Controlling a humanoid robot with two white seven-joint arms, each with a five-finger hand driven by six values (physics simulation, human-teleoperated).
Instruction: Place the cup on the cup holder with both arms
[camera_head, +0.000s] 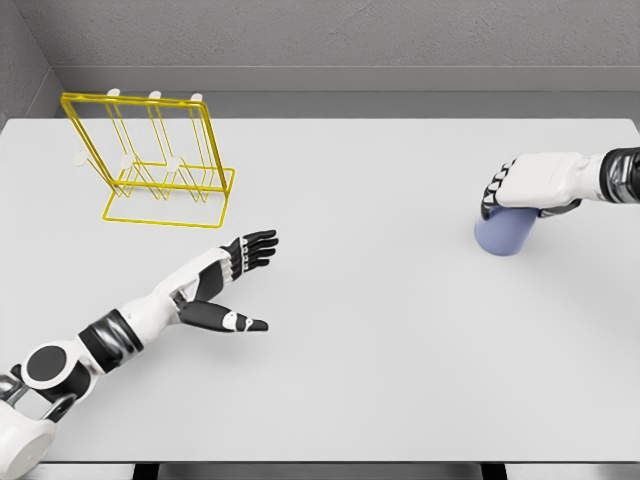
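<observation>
The job looks to be at its first step: getting hold of the cup. The right robot hand (512, 190) sits on top of the small pale blue round cup (503, 233), on the right side of the flat white surface (400, 340). Its fingers curl over the cup's top edge, so I think it is grasping the cup, though the cup's base seems to rest on the surface and I cannot tell how tight the hold is.

The left robot hand (232, 280) is down near the middle left. It holds nothing. Its dark fingers are spread out and the thumb sticks off to the side, with the palm open, as if waiting for something.

The yellow wire cup holder (150, 160) stands at the back left of the surface, well apart from the cup. It has thin upright posts with small white tips.

What comes next, I think: the right robot hand needs to lift the cup and carry it toward the middle. The left robot hand can then take it, since the holder is on its side. After that the cup must go upside down over one of the posts.

The cup looks smooth and plain, with no handle that I can see. It is a short round tube shape, one soft blue colour all over. The top is hidden under the fingers.
</observation>
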